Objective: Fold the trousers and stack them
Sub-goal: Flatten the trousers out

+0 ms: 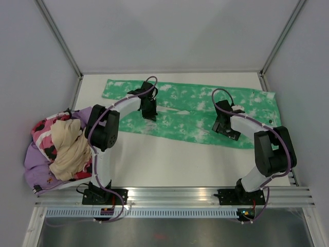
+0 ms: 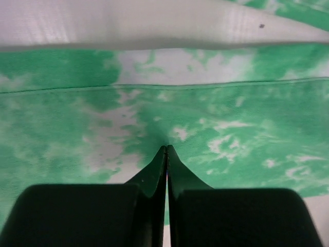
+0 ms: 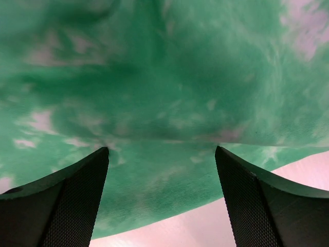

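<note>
Closest to me, the two arm bases are bolted to a metal rail along the near edge of the counter. Off the left corner sits a heap of clothes: a cream garment on top, a pink and red patterned piece under it, and purple cloth at the bottom. It lies well apart from the work.

Past a bare strip of counter, both arms reach forward and down onto the trousers. The right pincer hangs over the near hem on the right side. Through its wrist camera the right pincer stands wide, its two dark fingers far apart with nothing clasped between them. The trousers fill the view beyond the tips, and a sliver of pale counter shows under the hem.

A little farther in, the left pincer comes down near the left end of the cloth. Close up, the left pincer is pressed tight, tip against tip, and the trousers lie smooth right at that point, with no fold to be seen between the tips. A thin seam runs across the fabric just beyond.

The trousers lie spread flat in a long band across the far half of the counter, bright green mottled with white, reaching almost to the right wall.
</note>
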Motion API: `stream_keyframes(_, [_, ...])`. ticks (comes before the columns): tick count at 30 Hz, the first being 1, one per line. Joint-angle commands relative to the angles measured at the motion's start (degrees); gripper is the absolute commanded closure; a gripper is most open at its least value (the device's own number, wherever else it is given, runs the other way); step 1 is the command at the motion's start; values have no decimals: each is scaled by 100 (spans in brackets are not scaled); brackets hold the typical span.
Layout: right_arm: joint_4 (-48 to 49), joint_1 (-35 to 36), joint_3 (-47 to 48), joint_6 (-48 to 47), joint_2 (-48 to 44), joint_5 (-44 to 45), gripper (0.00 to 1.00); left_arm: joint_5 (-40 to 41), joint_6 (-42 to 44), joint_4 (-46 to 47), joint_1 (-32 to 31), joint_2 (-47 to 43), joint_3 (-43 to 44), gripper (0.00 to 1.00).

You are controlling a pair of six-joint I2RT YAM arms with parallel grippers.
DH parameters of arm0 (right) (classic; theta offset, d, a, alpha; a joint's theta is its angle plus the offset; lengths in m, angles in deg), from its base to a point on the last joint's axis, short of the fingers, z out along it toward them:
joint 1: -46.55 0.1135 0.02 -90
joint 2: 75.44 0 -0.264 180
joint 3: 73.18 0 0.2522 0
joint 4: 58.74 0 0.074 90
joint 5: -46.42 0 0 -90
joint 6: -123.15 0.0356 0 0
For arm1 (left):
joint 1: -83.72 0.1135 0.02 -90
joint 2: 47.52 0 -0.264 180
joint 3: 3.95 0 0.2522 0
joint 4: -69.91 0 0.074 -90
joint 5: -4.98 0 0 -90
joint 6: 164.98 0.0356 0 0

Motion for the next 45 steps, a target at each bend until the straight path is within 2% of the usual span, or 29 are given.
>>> stream_keyframes(1, [642, 17, -377, 341, -130, -121, 10, 425, 359, -157, 21, -186, -176, 98])
stream_keyframes(5, [695, 17, -641, 201, -103, -174, 10, 698, 272, -429, 13, -54, -255, 98])
stream_keyframes(7, [791, 17, -773, 183, -147, -227, 10, 1128, 166, -701, 13, 25, -203, 98])
stream_keyframes(13, [968, 43, -1405, 403, -349, -886, 12, 1683, 253, -1378, 21, 87, -105, 98])
stream_keyframes(16, [889, 61, -1442, 394, -621, -1035, 12, 1412, 481, -1292, 21, -185, -255, 98])
stream_keyframes(18, [854, 70, -1372, 220, -823, -1193, 12, 911, 631, -1133, 21, -466, -317, 98])
stream_keyframes(21, [679, 70, -898, -27, -982, -1273, 12, 374, 632, -913, 21, -642, -142, 98])
stream_keyframes(22, [651, 70, -470, -254, -1009, -1308, 12, 277, 632, -895, 21, -652, 137, 97])
stream_keyframes(25, [800, 70, 452, -816, -1009, -1606, 12, 127, 491, -1062, 21, -643, 971, 86])
stream_keyframes(27, [1211, 114, 833, -1107, -948, -1957, 12, 302, 273, -1342, 21, -660, 1386, 60])
stream_keyframes(28, [1292, 123, 1174, -1205, -904, -2063, 12, 503, 158, -1535, 21, -687, 1814, 51])
stream_keyframes(29, [1371, 131, 1343, -1310, -782, -2247, 12, 1062, -61, -1946, 21, -704, 1993, 30])
stream_keyframes(31, [1407, 140, 1633, -1320, -675, -2362, 12, 1662, -238, -2361, 48, -853, 2284, 9])
stream_keyframes(33, [1538, 140, 1644, -1232, -587, -2468, 12, 2165, -448, -2782, 196, -1055, 2189, 9])
stream_keyframes(35, [1661, 149, 1582, -1223, -534, -2530, 12, 2052, -607, -2977, 372, -1441, 2004, 9])
stream_keyframes(37, [1680, 149, 1564, -1240, -499, -2617, 12, 1816, -730, -3354, 662, -1775, 1558, 11])
stream_keyframes(41, [1740, 149, 1459, -1364, -429, -2601, 11, 1114, -975, -3233, 733, -3362, 196, 17])
stream_keyframes(45, [1715, 149, 1669, -1460, -157, -2731, 11, 330, -1477, -3382, 716, -4000, -981, 29])
